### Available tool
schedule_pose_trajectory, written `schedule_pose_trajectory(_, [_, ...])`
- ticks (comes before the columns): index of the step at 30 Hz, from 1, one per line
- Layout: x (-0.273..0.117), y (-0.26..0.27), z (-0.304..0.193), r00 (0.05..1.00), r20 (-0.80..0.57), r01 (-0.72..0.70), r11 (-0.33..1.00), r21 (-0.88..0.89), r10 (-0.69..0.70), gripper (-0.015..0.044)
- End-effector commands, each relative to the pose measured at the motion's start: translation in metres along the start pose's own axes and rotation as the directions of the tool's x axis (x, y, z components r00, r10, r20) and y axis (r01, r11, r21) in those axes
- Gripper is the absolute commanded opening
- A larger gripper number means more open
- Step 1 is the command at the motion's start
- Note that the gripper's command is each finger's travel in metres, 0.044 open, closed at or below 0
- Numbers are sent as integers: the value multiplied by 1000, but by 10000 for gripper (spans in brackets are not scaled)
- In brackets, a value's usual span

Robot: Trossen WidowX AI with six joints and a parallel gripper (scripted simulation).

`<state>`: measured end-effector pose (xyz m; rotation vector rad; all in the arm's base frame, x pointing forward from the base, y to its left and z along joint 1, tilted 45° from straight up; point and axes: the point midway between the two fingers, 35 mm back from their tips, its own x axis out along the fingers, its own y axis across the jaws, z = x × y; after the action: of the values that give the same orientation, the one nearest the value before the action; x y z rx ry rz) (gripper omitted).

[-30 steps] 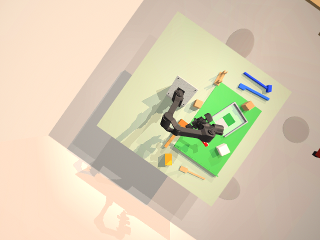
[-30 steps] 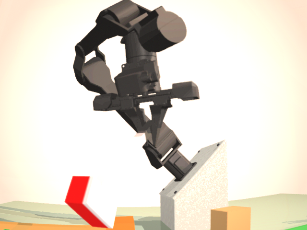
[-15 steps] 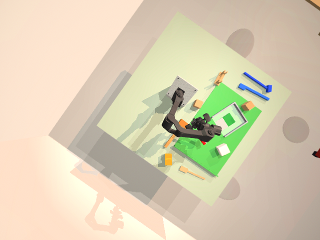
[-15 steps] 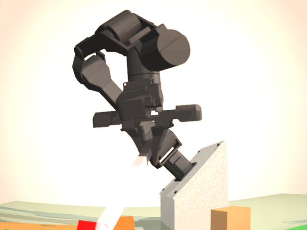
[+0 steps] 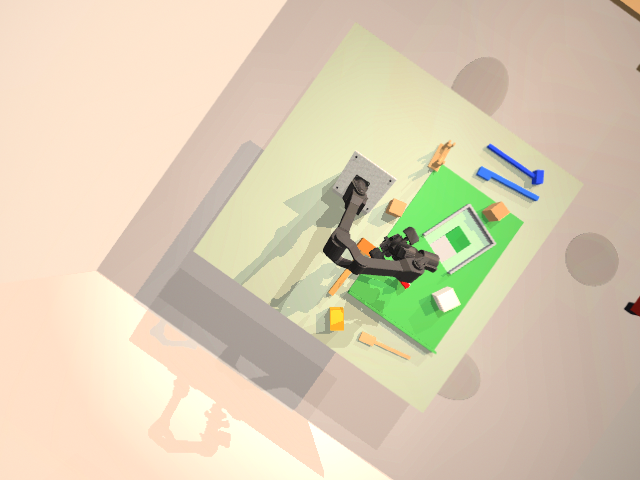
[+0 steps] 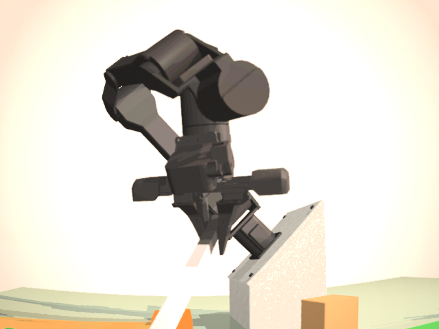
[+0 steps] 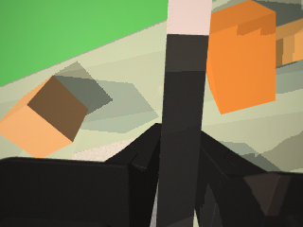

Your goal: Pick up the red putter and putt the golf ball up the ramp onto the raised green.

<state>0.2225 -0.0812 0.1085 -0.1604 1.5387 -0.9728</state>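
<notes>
The dark grey robot arm (image 6: 198, 106) has a smooth, matt finish resembling moulded plastic, and the speckled pale grey base plate (image 5: 366, 178) under it looks rough and grainy, like stone or cast metal. The flat bright green putting mat (image 5: 449, 191) is uniform and matt, without visible texture. The pale pink putter shaft (image 7: 188, 16) and the orange block (image 7: 242, 61) appear smooth and matt.

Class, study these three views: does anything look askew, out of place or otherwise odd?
Nothing looks spilled or damaged. One oddity: the gripper is shut on the putter's shaft, yet no golf ball shows anywhere. Only the putter's red head peeks from under the arm, over the green mat.
</notes>
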Motion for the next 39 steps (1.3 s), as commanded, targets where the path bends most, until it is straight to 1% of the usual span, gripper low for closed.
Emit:
schedule_pose_trajectory(1, [5, 0, 0, 1000, 1, 7, 1000, -9, -7, 0])
schedule_pose_trajectory(11, [1, -1, 0, 1000, 0, 0, 1000, 0, 0, 0])
schedule_pose_trajectory(20, [4, -30, 1, 1000, 1, 8, 1000, -8, -8, 0])
schedule_pose_trajectory(28, [4, -25, 2, 1000, -2, 3, 1000, 1, -3, 0])
schedule_pose_trajectory(30, [3, -6, 6, 1000, -1, -1, 1000, -2, 1, 0])
schedule_pose_trajectory(37, [4, 98, -1, 1000, 0, 0, 1000, -8, 0, 0])
schedule_pose_trajectory(39, [5, 108, -3, 1000, 1, 3, 1000, -8, -3, 0])
